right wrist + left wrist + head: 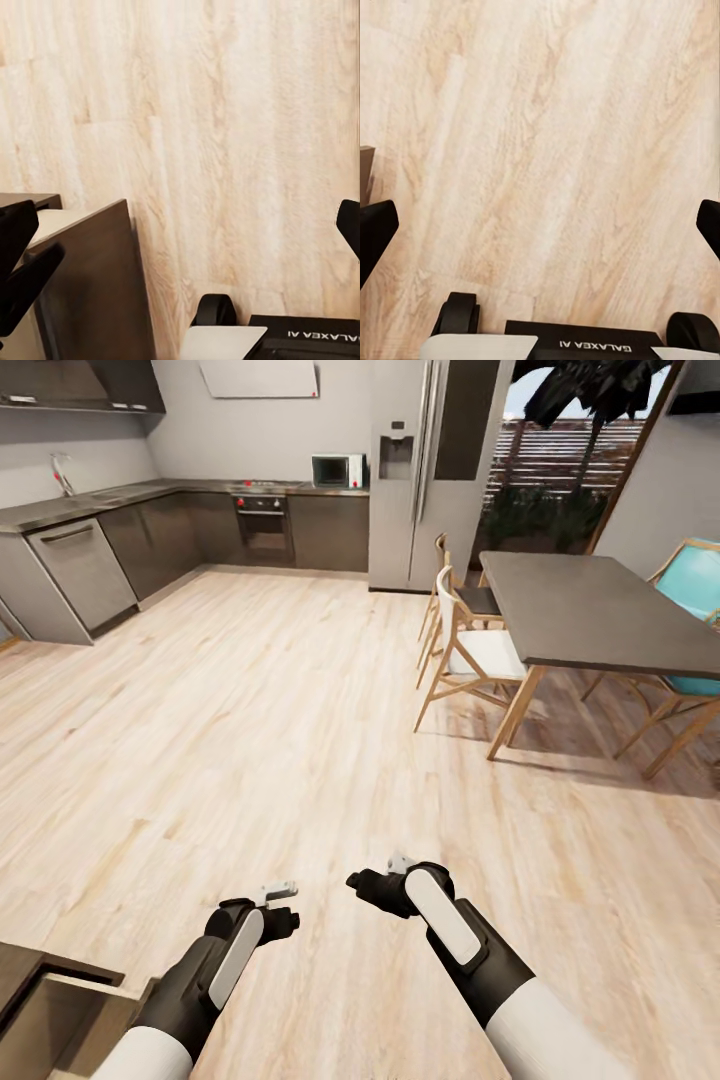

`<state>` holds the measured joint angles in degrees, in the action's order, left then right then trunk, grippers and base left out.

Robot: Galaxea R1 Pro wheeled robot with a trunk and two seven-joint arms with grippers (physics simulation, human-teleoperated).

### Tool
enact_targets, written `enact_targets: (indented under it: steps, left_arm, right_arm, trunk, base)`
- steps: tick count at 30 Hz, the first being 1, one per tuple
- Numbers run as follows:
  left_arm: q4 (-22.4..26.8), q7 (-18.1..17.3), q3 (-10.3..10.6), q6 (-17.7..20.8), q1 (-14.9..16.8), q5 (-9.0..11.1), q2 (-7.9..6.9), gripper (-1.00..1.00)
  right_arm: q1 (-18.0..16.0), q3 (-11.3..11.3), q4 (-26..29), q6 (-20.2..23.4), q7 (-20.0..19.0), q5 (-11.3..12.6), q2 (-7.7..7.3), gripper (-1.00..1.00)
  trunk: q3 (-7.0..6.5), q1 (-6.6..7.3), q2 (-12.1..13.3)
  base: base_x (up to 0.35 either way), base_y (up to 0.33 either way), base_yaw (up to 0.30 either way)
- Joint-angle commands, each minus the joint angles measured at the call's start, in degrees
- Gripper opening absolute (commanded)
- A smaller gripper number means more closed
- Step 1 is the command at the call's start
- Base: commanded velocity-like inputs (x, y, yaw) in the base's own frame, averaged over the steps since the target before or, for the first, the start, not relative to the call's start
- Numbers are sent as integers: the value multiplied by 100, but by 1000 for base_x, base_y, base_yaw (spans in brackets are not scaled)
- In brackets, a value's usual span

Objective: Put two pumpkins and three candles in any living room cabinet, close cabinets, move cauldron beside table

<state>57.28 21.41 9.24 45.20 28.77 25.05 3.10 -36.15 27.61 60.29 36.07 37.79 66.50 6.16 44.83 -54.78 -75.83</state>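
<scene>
The pumpkins, candles and cauldron are out of view. A corner of the dark brown cabinet (45,1000) sits at the lower left of the head view, with a drawer standing open. The right wrist view shows the cabinet's dark wood side (94,285) and a pale drawer inside (60,221). My left gripper (288,908) hangs over bare wood floor, open, its fingers (375,232) spread wide with nothing between them. A little further forward is my right gripper (362,884), also open and empty, its fingertips (349,223) far apart.
A grey dining table (590,610) stands ahead on the right with wooden chairs (470,650) and a teal chair (695,580). Behind it is a steel fridge (430,460). Grey kitchen units (90,555) and an oven (262,525) line the far left. Light wood floor (250,740) spreads between.
</scene>
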Motion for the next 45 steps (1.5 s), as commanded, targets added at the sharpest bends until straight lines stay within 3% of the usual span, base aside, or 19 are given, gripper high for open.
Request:
enact_targets:
  steps: [1, 14, 22, 27, 45]
  left_arm:
    - [8, 56, 7, 14, 1, 60, -2, 100]
    - [3, 56, 7, 12, 1, 54, -2, 100]
    - [3, 56, 7, 15, -1, 53, -2, 100]
    - [3, 56, 9, 15, 3, 53, -2, 100]
    - [3, 56, 7, 15, 0, 53, -2, 100]
  right_arm:
    - [-6, 7, 3, 1, 53, 47, 0, 100]
    - [-5, 7, -21, -4, 53, 47, 1, 100]
    - [-6, -191, -28, 40, 64, 126, 8, 100]
    - [-6, -232, -27, 127, 70, 249, 1, 100]
    - [-6, -357, -26, 142, 45, 311, 0, 100]
  trunk:
    - [10, 0, -3]
    - [81, 0, -3]
    - [130, 0, -3]
    - [164, 0, -3]
    - [205, 0, -3]
  base:
    - [0, 0, -230]
    - [0, 0, -230]
    - [0, 0, -211]
    - [0, 0, -185]
    - [0, 0, -249]
